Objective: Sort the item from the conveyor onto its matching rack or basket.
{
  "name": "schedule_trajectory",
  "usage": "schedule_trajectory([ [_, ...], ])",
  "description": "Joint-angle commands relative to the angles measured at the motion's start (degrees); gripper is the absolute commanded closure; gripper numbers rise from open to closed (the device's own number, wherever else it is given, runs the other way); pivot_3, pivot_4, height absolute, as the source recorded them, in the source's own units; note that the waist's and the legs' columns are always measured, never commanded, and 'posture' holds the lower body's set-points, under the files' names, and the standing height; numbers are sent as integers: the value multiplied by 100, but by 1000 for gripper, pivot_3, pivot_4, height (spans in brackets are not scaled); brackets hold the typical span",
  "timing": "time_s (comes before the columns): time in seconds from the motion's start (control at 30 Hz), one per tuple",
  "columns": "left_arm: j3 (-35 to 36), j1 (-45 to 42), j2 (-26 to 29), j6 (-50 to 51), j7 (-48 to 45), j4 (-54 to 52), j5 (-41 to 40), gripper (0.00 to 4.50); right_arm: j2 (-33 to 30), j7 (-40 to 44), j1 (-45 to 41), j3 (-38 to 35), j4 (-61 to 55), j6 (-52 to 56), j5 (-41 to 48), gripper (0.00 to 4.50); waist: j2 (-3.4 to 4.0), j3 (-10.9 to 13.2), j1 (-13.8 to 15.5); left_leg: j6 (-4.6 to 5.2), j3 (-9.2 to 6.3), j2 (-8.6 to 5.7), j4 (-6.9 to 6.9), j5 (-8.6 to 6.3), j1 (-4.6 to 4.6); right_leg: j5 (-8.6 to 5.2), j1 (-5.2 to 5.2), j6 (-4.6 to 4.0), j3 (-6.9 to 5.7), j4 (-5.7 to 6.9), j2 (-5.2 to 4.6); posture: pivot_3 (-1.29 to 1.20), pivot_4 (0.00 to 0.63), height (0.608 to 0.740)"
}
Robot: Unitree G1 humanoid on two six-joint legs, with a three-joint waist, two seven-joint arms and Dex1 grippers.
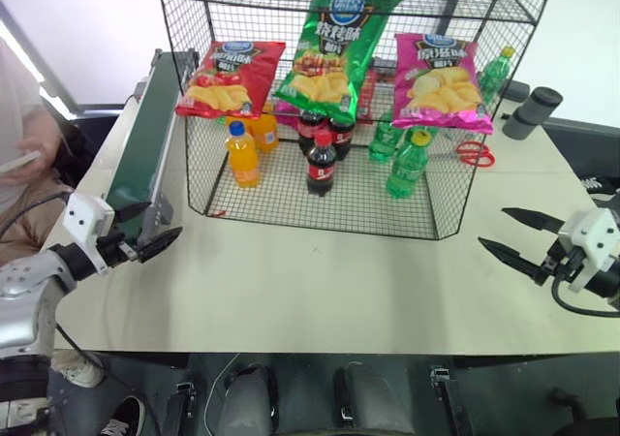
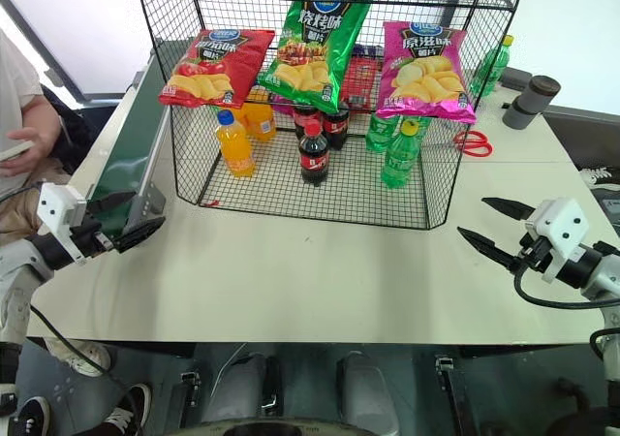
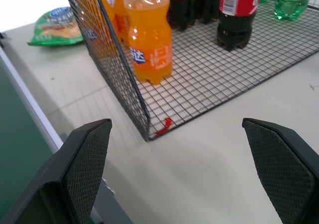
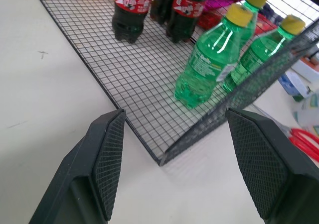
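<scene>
Head views: green chip bag (image 1: 337, 44) hangs on the black wire rack (image 1: 504, 97), between red bag (image 1: 231, 76) and pink bag (image 1: 441, 79). Conveyor (image 1: 150, 136) runs far along table's left edge. Bare table (image 1: 320, 281) lies near the rack.

Left wrist: left gripper (image 3: 187, 174) jaws wide apart, empty, facing rack's near-left corner and orange bottle (image 3: 148, 32); another green bag (image 3: 56, 27) lies beyond.

Right wrist: right gripper (image 4: 192, 167) jaws apart, empty, facing rack's near-right corner, green bottles (image 4: 212, 59), scissors (image 4: 305, 142).

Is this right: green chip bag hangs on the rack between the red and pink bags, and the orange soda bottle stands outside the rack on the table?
Not quite. The orange soda bottle stands inside the rack, on its mesh floor, as the left eye view shows. The rest holds: the green chip bag hangs between the red bag and the pink bag.
</scene>
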Motion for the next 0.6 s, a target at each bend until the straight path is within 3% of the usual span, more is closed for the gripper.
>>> schedule_trajectory([
  [0.03,57,-148,101,-269,66,143,175,0,-90,-2,-114,12,26,-131,-31,1172,0,0,0,0,0,0,0,0,0,0,0,0,0,0,0,0,150,740],
  [0.6,40,-238,-7,-514,83,229,146,0,-37,-88,-254,146,85,-162,-85,1172,0,0,1,0,1,0,0,0,-1,0,-2,0,0,1,0,0,150,740],
])
